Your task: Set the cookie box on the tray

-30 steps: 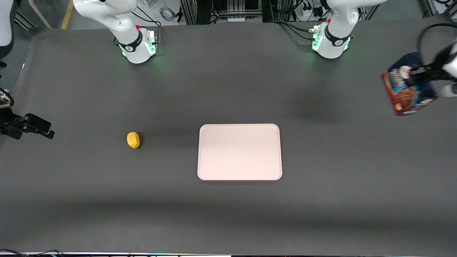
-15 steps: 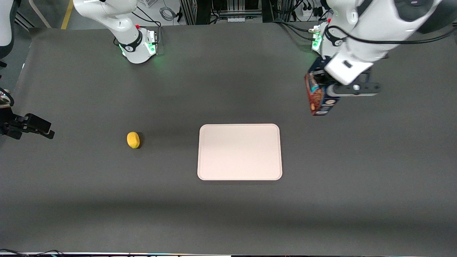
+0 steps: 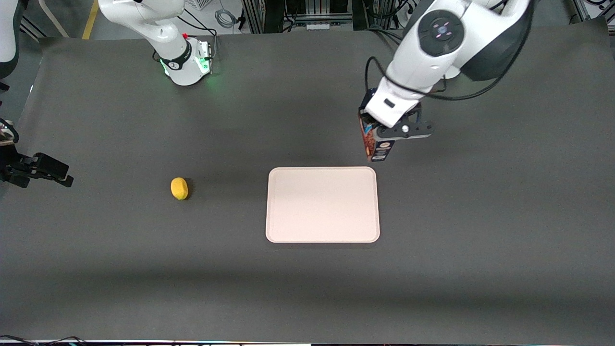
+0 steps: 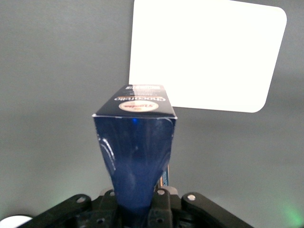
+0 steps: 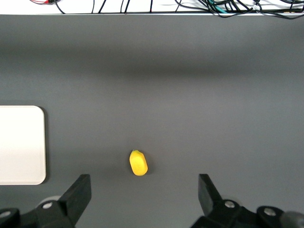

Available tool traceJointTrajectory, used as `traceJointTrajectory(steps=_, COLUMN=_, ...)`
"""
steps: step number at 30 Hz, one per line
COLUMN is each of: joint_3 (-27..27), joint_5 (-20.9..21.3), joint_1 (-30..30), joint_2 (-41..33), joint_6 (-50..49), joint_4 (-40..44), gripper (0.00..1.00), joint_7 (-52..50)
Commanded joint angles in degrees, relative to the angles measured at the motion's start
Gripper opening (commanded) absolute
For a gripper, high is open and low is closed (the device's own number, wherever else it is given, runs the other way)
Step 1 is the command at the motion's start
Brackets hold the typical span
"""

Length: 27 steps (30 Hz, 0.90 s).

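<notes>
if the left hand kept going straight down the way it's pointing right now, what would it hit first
Probably bare table, not the tray. The hand, shut on the cookie box, points down and hangs just short of the tray's rim farther from the front camera, so the box's lower end would land first. Height is unclear.

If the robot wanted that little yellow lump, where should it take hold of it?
Probably from straight above, pinching across the narrow middle of the yellow lump: it lies flat, oval, with open table around it. The tool is busy, shut on the cookie box near the tray.

gripper point(image 3: 379, 132) carried cookie box point(image 3: 372, 142) nearer tray point(image 3: 322, 204)
</notes>
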Motion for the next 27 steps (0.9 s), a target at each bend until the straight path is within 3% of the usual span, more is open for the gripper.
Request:
traceJointTrajectory(steps=1, joint_3=0.1, joint_5=7.7, joint_1=-4.1, joint_2=6.4, joint_6=3.7, joint_4=1.3, gripper=0.03, joint_7=-6.6)
traceJointTrajectory(steps=5, joint_3=-0.1, joint_5=11.9, joint_1=-5.0, joint_2=9.5, joint_6=6.6, joint_4=1.3, gripper=0.03, joint_7=-7.3)
traceJointTrajectory(steps=11, joint_3=0.0, joint_5=14.8, joint_1=-5.1, joint_2=14.4, joint_6=11.6, joint_4=1.5, gripper=0.03, joint_7=-9.0)
traceJointTrajectory(steps=16, joint_3=0.2, joint_5=21.3, joint_1=-5.0, joint_2=18.9, joint_6=12.7, joint_4=2.4, gripper=0.03, joint_7=-9.5)
traceJointTrajectory(steps=27, joint_3=2.0, joint_5=24.9, joint_1=-4.5, joint_2=25.6, joint_6=15.2, joint_4=5.5, gripper=0.03, joint_7=-9.0)
